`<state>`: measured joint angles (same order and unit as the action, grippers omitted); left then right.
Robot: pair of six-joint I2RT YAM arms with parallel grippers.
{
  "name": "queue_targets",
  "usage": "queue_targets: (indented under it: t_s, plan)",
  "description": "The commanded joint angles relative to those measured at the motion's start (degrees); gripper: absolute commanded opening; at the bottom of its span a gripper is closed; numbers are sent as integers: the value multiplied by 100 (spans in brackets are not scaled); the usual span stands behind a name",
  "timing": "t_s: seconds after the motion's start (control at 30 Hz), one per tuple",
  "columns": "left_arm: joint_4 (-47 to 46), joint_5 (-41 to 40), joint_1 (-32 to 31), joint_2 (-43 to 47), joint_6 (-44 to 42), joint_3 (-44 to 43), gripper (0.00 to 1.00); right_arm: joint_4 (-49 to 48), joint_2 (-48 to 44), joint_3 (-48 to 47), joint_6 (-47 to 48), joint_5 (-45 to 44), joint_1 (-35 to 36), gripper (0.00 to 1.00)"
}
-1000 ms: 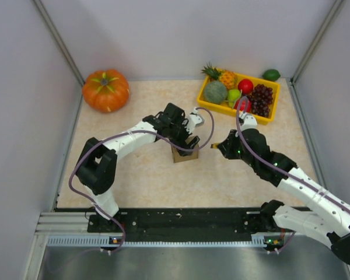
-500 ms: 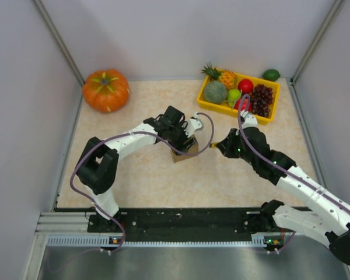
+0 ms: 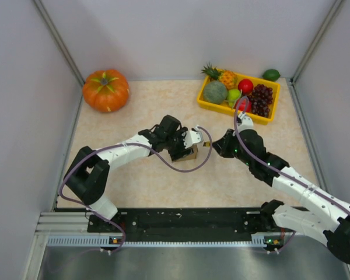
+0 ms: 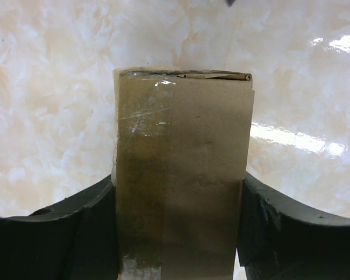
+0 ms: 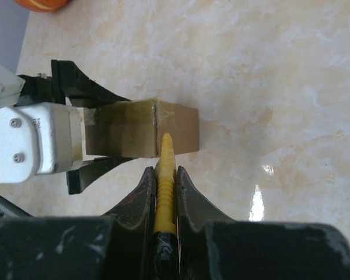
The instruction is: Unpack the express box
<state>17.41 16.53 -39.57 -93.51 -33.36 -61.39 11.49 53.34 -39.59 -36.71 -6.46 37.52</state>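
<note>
The express box (image 3: 191,154), a small taped brown carton, lies mid-table. My left gripper (image 3: 184,149) is shut on it, one black finger (image 4: 70,233) on each side; the box (image 4: 184,169) fills the left wrist view, tape down its face. My right gripper (image 3: 214,144) is just right of the box, shut on a yellow ribbed tool (image 5: 165,169). In the right wrist view the tool's tip sits at the box's (image 5: 134,127) taped seam, whether touching I cannot tell. The left gripper's fingers (image 5: 84,87) clamp the box from the left there.
An orange pumpkin (image 3: 105,90) sits at the far left. A yellow fruit tray (image 3: 232,109) with several fruits stands at the far right, with a green fruit (image 3: 271,74) behind it. Grey walls close in the left, back and right sides.
My left arm has dropped lower and turned its wrist, and its gripper has closed on the box. My right gripper has moved a little left, bringing the yellow tool closer to the box.
</note>
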Motion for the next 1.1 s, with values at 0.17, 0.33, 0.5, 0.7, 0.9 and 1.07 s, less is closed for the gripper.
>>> queue_targets:
  t_s: [0.17, 0.33, 0.5, 0.7, 0.9, 1.07]
  plan:
    - [-1, -326, -42, 70, -592, 355, 50, -1307, 536, 136, -56, 145, -104, 0]
    - [43, -344, -42, 18, -566, 355, 50, -1307, 756, -162, -47, 136, -122, 0]
    - [70, -282, -42, -62, -496, 329, 50, -1394, 906, -286, -56, 206, -148, 0]
    - [61, -282, -42, -70, -504, 373, 49, -1456, 958, -365, -64, 250, -166, 0]
    - [61, -282, -42, -88, -487, 399, 49, -1500, 1082, -417, -82, 347, -183, 0]
    - [61, -230, -42, -79, -487, 408, 48, -1518, 1187, -400, -47, 365, -183, 0]
